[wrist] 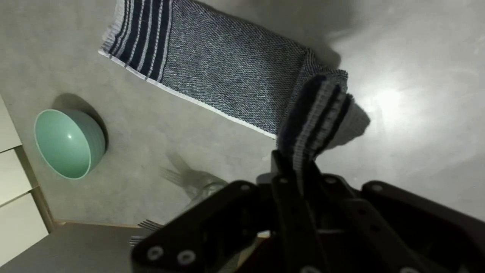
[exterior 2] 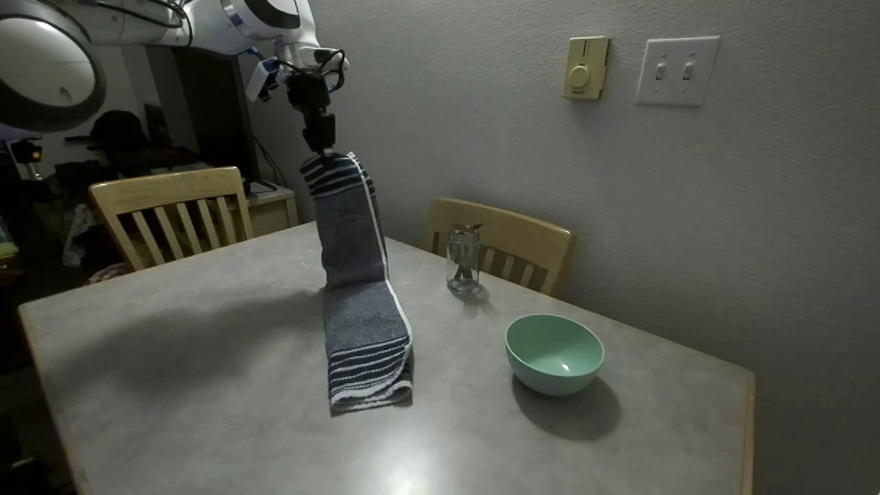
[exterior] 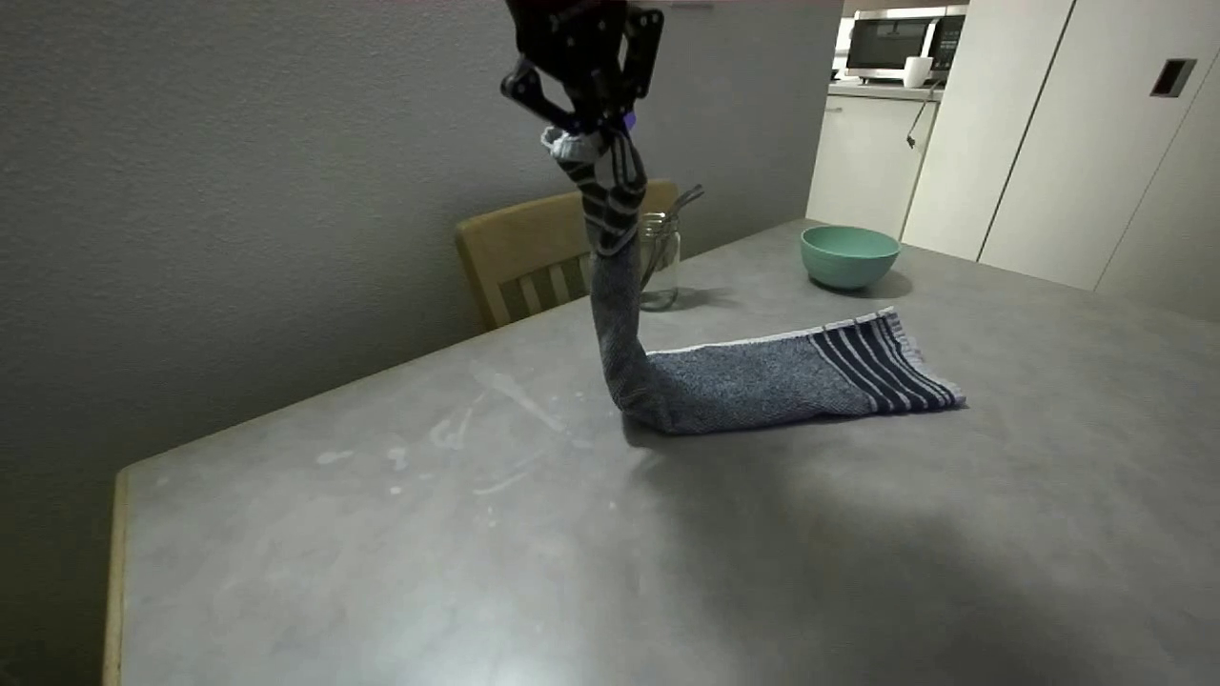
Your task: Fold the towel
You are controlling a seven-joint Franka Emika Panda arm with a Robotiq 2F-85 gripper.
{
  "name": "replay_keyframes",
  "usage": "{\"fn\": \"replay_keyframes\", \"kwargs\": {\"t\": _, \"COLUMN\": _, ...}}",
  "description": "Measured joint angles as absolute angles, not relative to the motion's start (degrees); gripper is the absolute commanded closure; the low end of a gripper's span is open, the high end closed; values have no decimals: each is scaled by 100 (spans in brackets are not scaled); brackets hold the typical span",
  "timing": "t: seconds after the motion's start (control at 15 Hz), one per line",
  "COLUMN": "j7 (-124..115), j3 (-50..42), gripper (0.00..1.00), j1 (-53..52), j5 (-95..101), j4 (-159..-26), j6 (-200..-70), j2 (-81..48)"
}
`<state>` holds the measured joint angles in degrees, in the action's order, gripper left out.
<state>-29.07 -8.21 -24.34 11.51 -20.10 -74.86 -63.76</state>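
Note:
The dark blue-grey towel shows in both exterior views (exterior: pixel 753 386) (exterior 2: pixel 350 240) and in the wrist view (wrist: pixel 235 72). One white-striped end lies flat on the table. The towel bends up near its middle, and its other striped end hangs from my gripper. My gripper (exterior: pixel 605 129) is shut on that end, well above the table, pointing down. The gripper also shows in an exterior view (exterior 2: pixel 324 150) and at the bottom of the wrist view (wrist: pixel 297 165), where the striped cloth is pinched between its fingertips. A corner of the cloth sticks out beside the fingers.
A green bowl (exterior: pixel 848 257) (exterior 2: pixel 553 357) (wrist: pixel 68 144) stands near the towel's flat end. A glass jar with forks (exterior: pixel 660 272) (exterior 2: pixel 463 265) stands by the wall-side table edge. Wooden chairs (exterior 2: pixel 509 230) (exterior 2: pixel 172 185) stand at the grey table's (exterior: pixel 381 553) edges.

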Motion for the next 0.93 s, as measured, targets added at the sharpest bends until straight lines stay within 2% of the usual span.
{"fn": "replay_keyframes", "kwargs": {"t": 0.4, "j7": -2877, "j3": -789, "gripper": 98, "j1": -2145, "j5": 1112, "j4": -2013, "j6": -7220, "j2": -6222}}
{"fn": "replay_keyframes", "kwargs": {"t": 0.93, "j7": -2996, "j3": -787, "gripper": 98, "j1": -1961, "j5": 1105, "j4": -2017, "j6": -6253, "j2": -6162}}
